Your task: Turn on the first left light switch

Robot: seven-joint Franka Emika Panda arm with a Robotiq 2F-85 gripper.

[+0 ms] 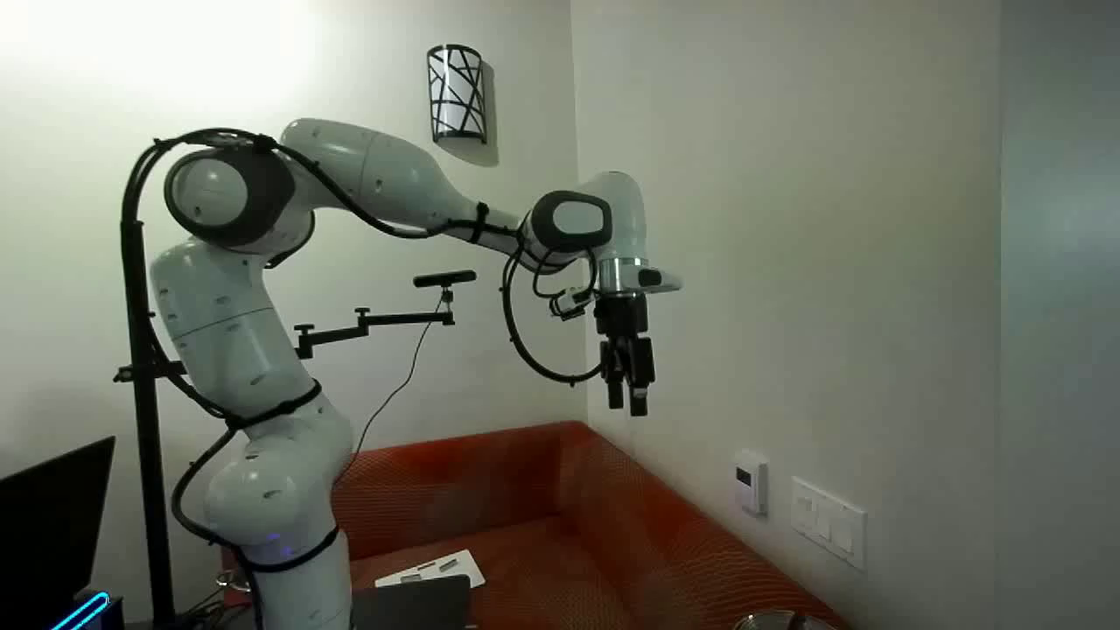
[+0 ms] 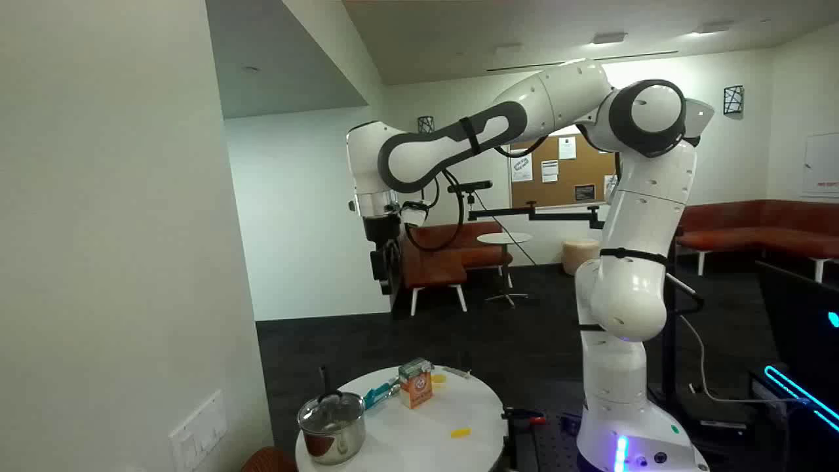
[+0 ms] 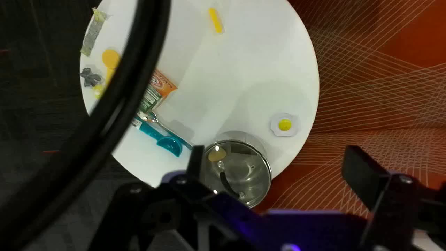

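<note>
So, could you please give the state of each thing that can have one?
Light switches: on or off unclear
Gripper: open, holding nothing
Pot: glass lid on
Baking soda box: upright
Thermostat display: looks dark
Blue light strip: lit
Robot base light: lit

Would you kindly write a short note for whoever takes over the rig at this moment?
Gripper: open, jaws wide apart, holding nothing; it points down, apart from the switch panel.
Job's things: the panel is on the wall, beside a white wall unit; its leftmost switch, as seen in an exterior view, is presumably the target.
Done: no switch is being touched; whether that one is on, I cannot tell.
Left: probably bring the gripper to the panel and press that switch.
</note>
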